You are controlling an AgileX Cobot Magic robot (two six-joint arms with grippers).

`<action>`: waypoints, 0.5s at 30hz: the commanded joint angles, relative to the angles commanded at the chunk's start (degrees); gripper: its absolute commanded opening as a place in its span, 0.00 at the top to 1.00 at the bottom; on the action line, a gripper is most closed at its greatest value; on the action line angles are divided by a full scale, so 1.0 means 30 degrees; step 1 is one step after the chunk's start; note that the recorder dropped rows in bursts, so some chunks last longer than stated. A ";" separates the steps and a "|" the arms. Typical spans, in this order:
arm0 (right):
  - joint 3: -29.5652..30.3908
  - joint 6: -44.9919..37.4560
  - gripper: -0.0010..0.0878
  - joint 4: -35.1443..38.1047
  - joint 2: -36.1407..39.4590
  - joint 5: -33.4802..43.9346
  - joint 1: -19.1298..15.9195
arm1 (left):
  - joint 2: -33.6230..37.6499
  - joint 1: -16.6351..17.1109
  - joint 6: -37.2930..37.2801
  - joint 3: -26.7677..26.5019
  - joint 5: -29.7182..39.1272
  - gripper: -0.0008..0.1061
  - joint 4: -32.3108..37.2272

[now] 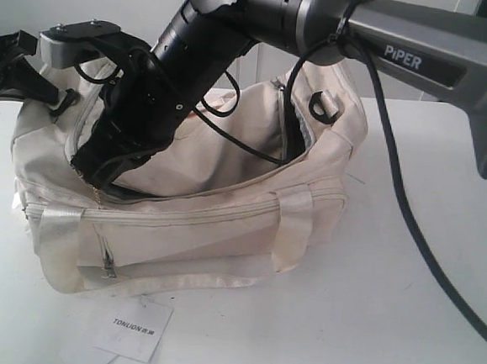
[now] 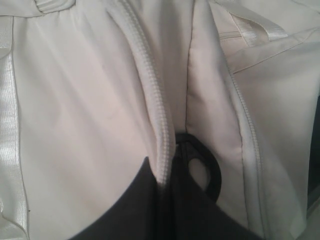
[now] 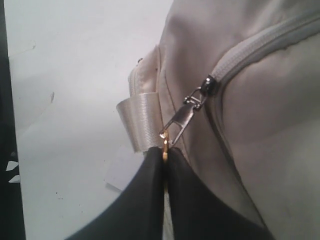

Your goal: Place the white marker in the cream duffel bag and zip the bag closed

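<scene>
Lying broadside to the exterior camera, the bag (image 1: 223, 231) sits on a white counter (image 1: 401, 321), its long axis running left to right across the view and its front pocket facing the lens. Its top gapes open along the middle. The right arm reaches across from the upper right and down to the bag's left front rim, where the right tool (image 1: 101, 175) meets the zip line. The left tool (image 1: 56, 96) sits at the bag's left end, touching the fabric. A paper tag (image 1: 131, 327) lies on the counter just in front of the bag.

Left wrist view: the left tool (image 2: 164, 192) is clenched, its dark fingers (image 2: 125, 210) pinching a fold of the bag's cream fabric along a line of zip teeth (image 2: 150, 95). A black ring (image 2: 216, 180) lies against the fabric just beside the fingers.

Right wrist view: the right tool (image 3: 165, 160) is clenched on the gold end of the zip pull (image 3: 181, 119), which slants up from the fingertips to the slider (image 3: 210, 85) at the end of a curving zip line. A satin strap loop (image 3: 142, 120) stands just beside the pull, with bare counter beyond.

The marker cannot be made out in any view, so which way it points cannot be told.
</scene>
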 joint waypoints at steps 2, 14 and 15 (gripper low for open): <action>0.0000 0.0163 0.99 -0.0202 0.0000 0.0000 0.0000 | 0.0000 0.0000 0.0000 0.0000 0.0000 0.99 -0.0170; 0.0000 0.0993 0.99 -0.0847 -0.0129 0.0000 0.0000 | 0.0000 0.0035 0.0000 0.0000 -0.0634 0.99 -0.0308; 0.0000 0.1050 0.99 -0.0880 -0.0129 0.0000 0.0000 | 0.0000 0.0035 0.0000 0.0000 -0.0671 0.99 -0.0308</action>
